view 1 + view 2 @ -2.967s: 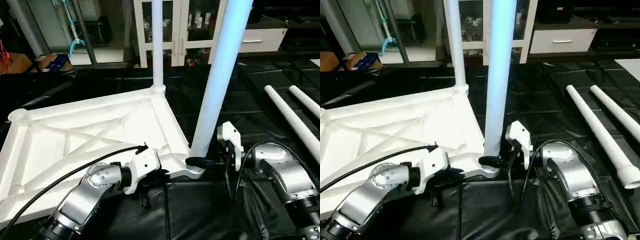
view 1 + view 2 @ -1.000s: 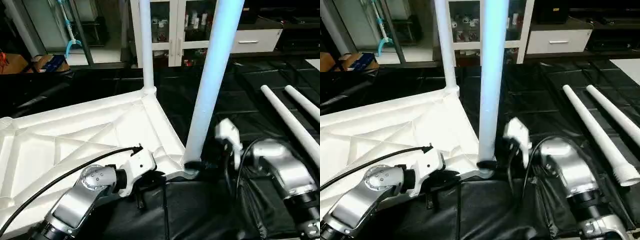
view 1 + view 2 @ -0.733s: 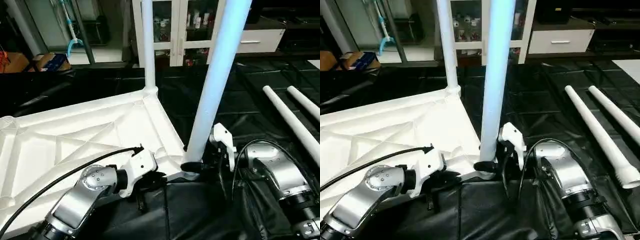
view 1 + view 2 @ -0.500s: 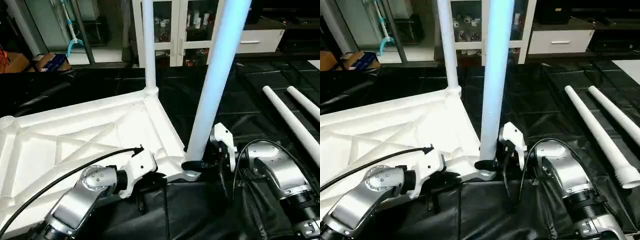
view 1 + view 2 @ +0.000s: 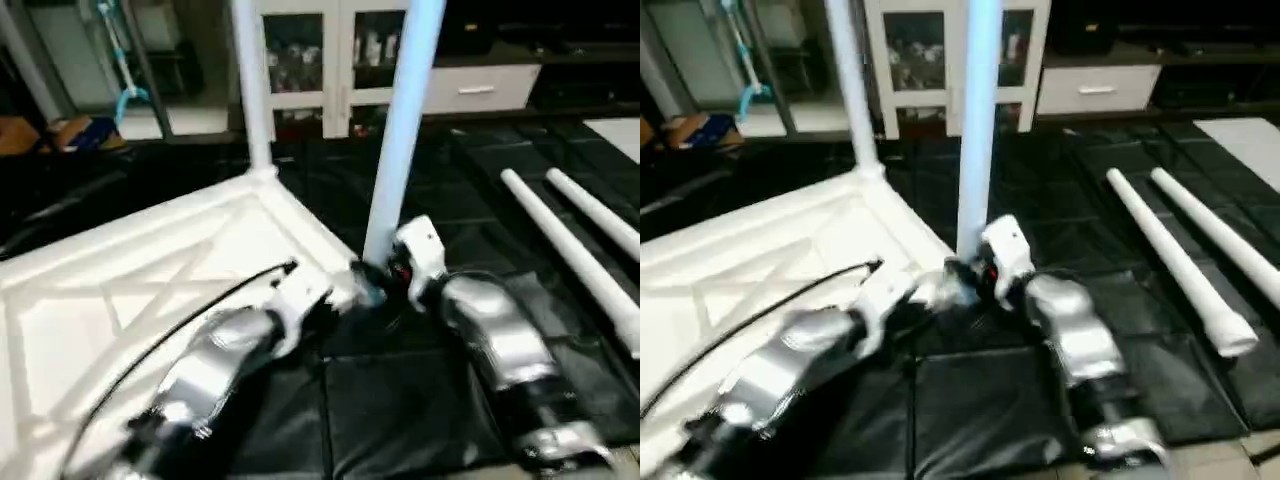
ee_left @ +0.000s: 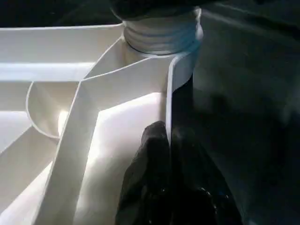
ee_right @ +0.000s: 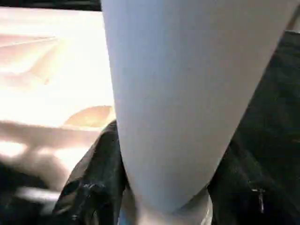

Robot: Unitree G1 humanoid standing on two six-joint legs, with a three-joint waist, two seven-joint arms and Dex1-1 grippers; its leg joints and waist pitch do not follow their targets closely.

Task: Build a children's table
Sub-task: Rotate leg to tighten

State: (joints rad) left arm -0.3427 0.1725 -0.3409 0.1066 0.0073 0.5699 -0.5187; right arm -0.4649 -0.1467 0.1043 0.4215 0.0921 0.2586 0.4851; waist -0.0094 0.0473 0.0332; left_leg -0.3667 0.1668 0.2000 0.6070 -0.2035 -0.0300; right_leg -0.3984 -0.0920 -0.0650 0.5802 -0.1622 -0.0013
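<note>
The white plastic table top (image 5: 120,290) lies upside down on black sheeting (image 5: 400,400), spreading across the left half of the head-camera frame, its raised ribs crossing the underside in an X. Two long tapered legs already stand upright in corner sockets: the far leg (image 5: 250,90) rises at upper left of centre, and the near leg (image 5: 400,120) climbs out of the top edge just right of centre. Two loose legs (image 5: 570,250) lie side by side on the sheeting at the right edge, slanting toward the lower right.

The left gripper (image 6: 171,140) has its two black fingers pinched shut on the thin outer wall of the top's rim, right below the near corner socket (image 6: 161,35), where the leg's ribbed thread shows. The right gripper (image 7: 164,187) sits at the foot of the near leg, one black finger on either side of it, clasping the shaft.

Behind, a white glass-door cabinet (image 5: 320,50) fills the upper middle.
</note>
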